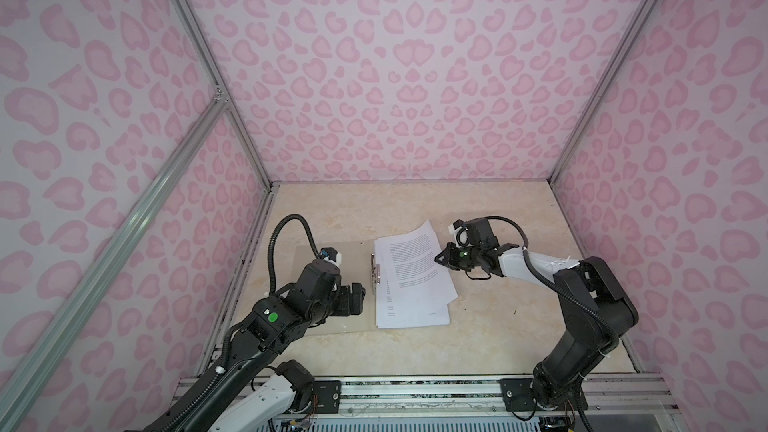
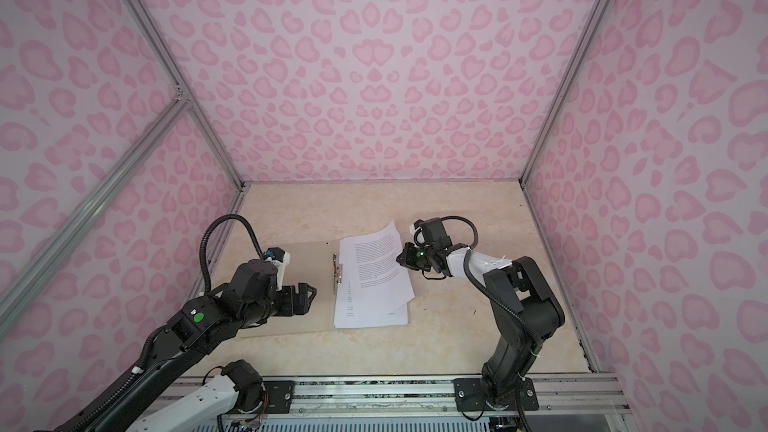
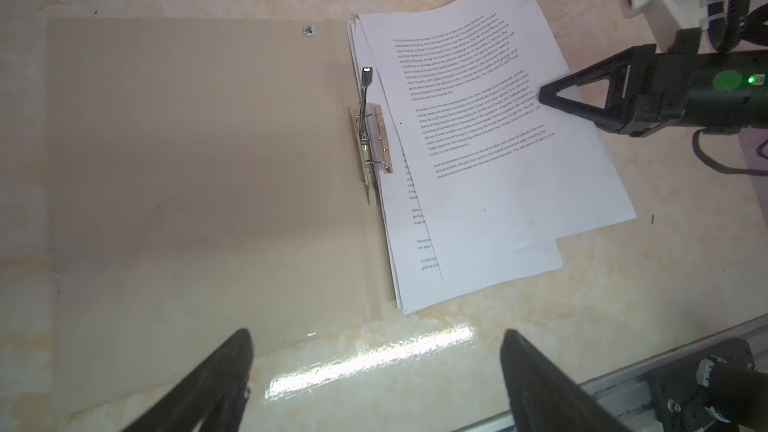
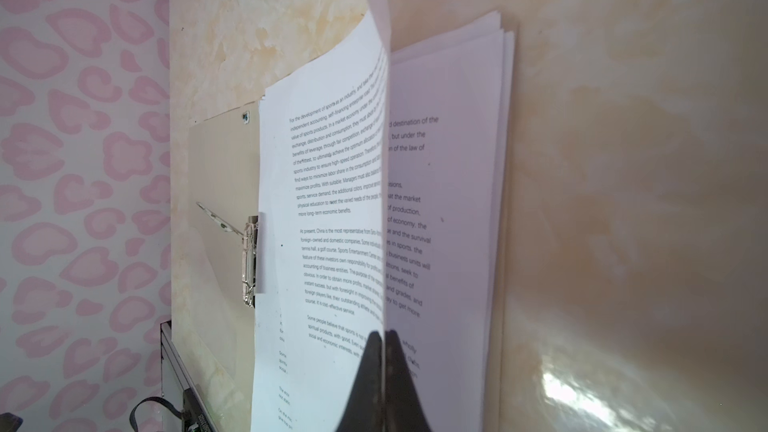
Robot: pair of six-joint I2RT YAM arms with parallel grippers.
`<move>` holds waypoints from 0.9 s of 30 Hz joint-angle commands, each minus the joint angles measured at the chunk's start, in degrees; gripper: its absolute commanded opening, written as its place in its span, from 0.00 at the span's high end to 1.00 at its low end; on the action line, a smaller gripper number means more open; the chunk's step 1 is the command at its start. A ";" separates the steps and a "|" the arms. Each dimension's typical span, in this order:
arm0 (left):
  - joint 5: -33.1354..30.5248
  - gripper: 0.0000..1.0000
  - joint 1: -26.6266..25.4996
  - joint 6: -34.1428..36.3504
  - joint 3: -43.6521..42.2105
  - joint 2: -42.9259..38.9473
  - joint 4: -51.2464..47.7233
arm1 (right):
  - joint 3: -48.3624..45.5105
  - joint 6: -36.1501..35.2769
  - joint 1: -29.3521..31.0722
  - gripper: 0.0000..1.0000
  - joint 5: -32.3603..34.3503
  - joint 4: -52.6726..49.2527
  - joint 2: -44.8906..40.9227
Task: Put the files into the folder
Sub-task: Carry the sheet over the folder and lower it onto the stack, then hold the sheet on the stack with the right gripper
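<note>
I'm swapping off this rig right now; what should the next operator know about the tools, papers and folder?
Left tool: open, empty, above the bare flap of the folder.
Right tool: shut on the edge of the top sheet, which lies skewed and partly lifted.
Stack: beside the metal clip, whose lever is raised.
Done: folder open, most sheets placed.
Left: likely square the top sheet onto the stack, release, close the folder.

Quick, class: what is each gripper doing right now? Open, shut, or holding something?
Left gripper: open, holding nothing.
Right gripper: shut on the top file sheet, pinching its edge.
</note>
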 commanded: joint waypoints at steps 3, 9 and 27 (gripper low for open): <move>0.53 0.06 0.13 -1.03 -0.86 -0.61 0.65 | -2.72 5.24 0.69 1.00 2.04 7.40 -0.35; 0.87 0.06 0.13 -0.96 -1.24 -0.74 0.94 | -3.75 6.90 2.48 1.00 2.83 8.34 0.07; 2.50 0.06 0.17 -0.16 -2.06 -0.28 2.27 | -7.60 10.96 6.01 1.00 5.81 9.95 -1.67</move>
